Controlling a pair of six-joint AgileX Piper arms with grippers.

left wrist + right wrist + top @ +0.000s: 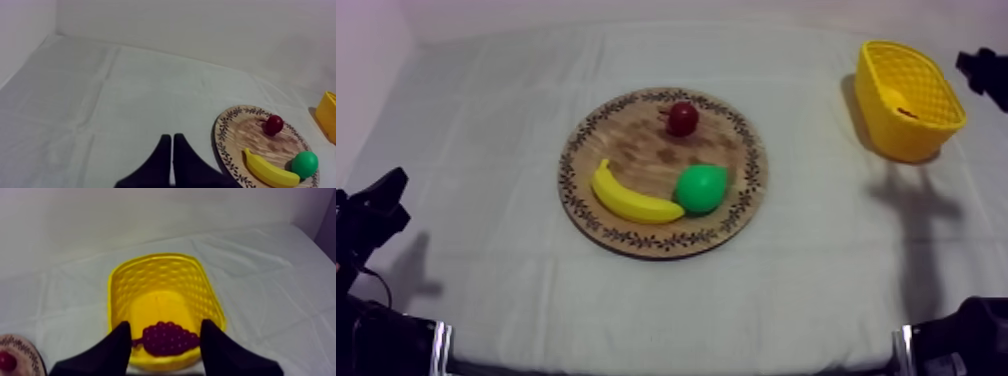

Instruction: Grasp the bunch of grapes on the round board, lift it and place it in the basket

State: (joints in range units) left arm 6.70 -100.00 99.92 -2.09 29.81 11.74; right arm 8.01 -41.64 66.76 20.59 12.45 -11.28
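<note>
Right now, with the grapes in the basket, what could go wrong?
The open right gripper hangs just by the basket, where the grapes lie against the near wall. Pulling back low might catch the rim and drag or tip the basket. Closing now could grab the grapes.

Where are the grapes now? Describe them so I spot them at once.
Look to the yellow basket at the far right corner of the table. Inside it, against one wall, lies the bunch of grapes. It is a dark purple knobbly cluster, unlike the smooth fruit on the wooden board.
</note>
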